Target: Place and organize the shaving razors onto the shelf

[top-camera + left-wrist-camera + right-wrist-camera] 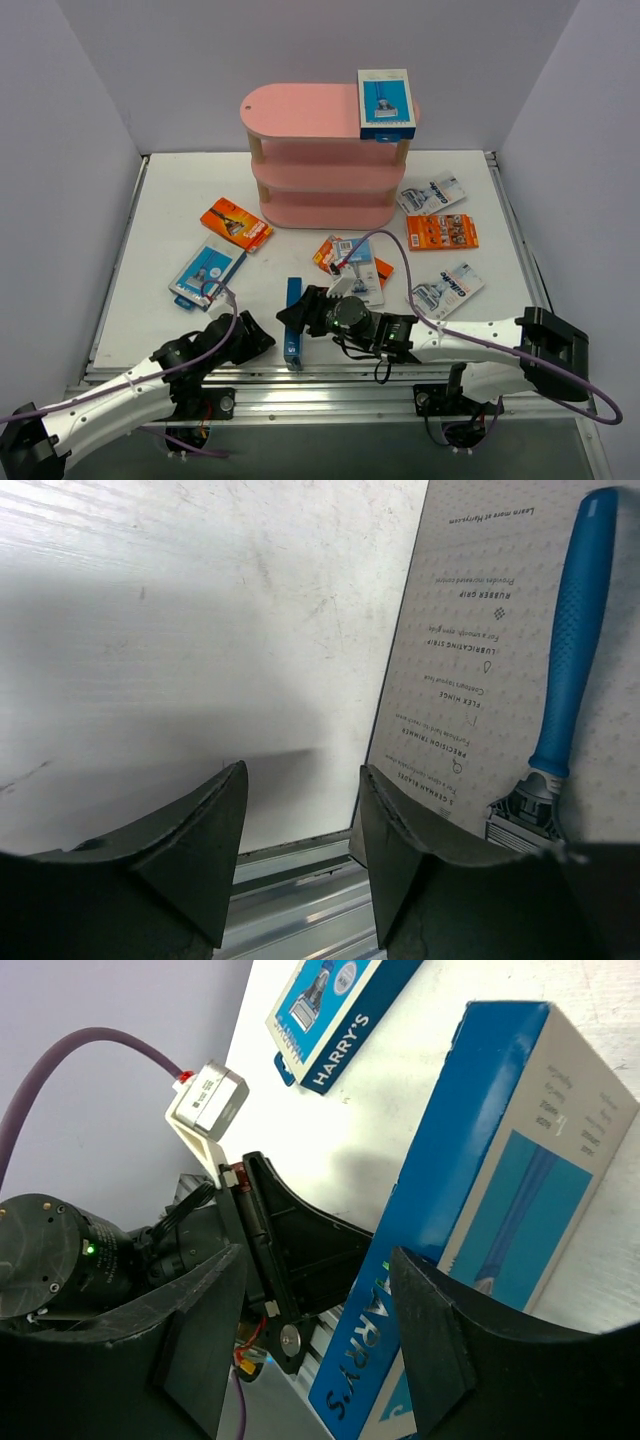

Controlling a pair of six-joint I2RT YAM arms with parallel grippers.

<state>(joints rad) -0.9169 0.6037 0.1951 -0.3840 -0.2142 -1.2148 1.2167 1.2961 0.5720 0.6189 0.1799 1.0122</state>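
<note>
A blue-and-white Harry's box [292, 325] stands on its long edge near the front of the white table [170, 190], between the two arms. The left gripper [258, 336] sits just to its left with its fingers spread. From that wrist, only bare table shows in the gap, and the box's printed back rises just outside one finger [400, 860]. The right gripper [318, 1260] is spread as well. The box's lower end reaches into its gap beside one finger, with space showing on the other side, so neither gripper clamps the box.

The pink shelf [300, 110] stands at the back, well apart from the arms. A matching box [385, 103] lies flat on the right end of its top board. Another Harry's pack [207, 272] lies on the table to the left, near an orange card [236, 223]. A clear blister pack [446, 288] lies to the right among other loose packs.
</note>
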